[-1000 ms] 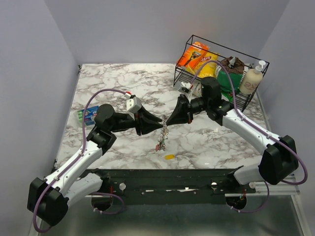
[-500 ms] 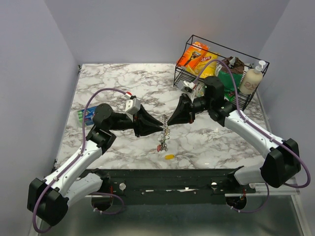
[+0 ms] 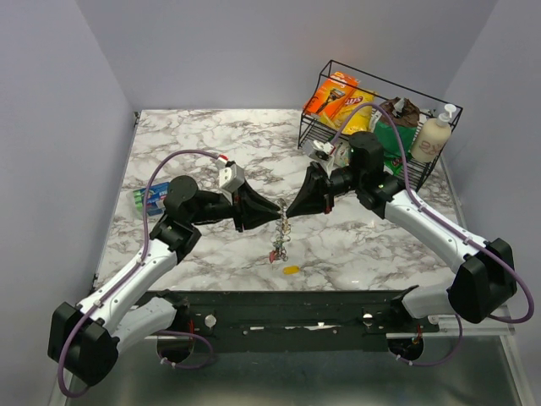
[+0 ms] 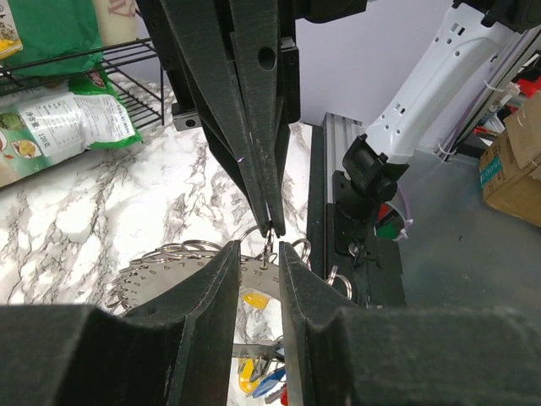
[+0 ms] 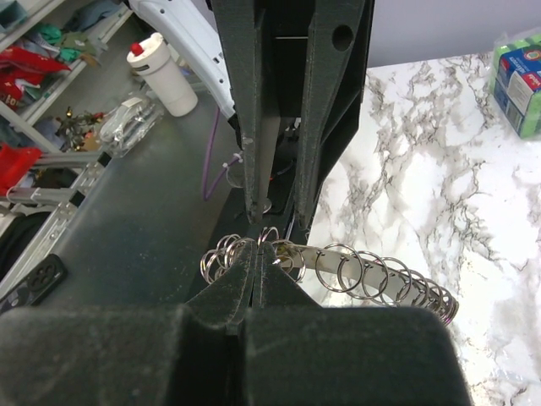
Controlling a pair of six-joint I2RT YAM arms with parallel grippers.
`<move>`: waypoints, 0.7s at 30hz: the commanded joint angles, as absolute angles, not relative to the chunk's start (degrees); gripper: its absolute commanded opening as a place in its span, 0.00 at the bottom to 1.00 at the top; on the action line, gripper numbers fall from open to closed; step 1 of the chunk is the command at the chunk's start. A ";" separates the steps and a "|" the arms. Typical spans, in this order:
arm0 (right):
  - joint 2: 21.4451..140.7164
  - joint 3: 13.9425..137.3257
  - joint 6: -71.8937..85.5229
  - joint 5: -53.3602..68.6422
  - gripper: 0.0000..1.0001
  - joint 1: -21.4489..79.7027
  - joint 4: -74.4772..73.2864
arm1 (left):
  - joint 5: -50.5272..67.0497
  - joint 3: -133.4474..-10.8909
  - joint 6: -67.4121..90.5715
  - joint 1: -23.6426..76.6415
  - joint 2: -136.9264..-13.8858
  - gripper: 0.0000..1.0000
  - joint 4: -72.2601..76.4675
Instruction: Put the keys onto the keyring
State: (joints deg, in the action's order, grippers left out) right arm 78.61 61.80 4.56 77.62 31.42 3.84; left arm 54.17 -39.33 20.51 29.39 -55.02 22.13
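Observation:
The keyring (image 3: pixel 278 239) hangs between the two gripper tips above the table. It is a silvery band with several small split rings (image 5: pixel 363 275). My right gripper (image 5: pixel 260 247) is shut on one small split ring at the band's top, also seen in the left wrist view (image 4: pixel 272 227). My left gripper (image 4: pixel 256 254) faces it, jaws a narrow gap apart, straddling the band (image 4: pixel 169 266) with metal spanning the gap. Yellow, blue and red keys (image 4: pixel 262 376) hang from the ring. One yellow key (image 3: pixel 291 270) lies on the table below.
A black wire basket (image 3: pixel 439 165) with snack bags and a lotion bottle (image 3: pixel 433 138) stands at the back right. A green and blue pack (image 3: pixel 150 199) lies at the left. The table's front rail (image 3: pixel 287 309) runs below the hanging ring.
My right gripper shifted slightly while staying close to the left one. The keyring still hangs between them and the yellow key has not moved.

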 commanded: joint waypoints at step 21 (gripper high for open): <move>76.90 63.55 7.29 77.87 0.01 32.17 9.14 | 55.11 -40.87 21.36 30.76 -57.30 0.26 23.56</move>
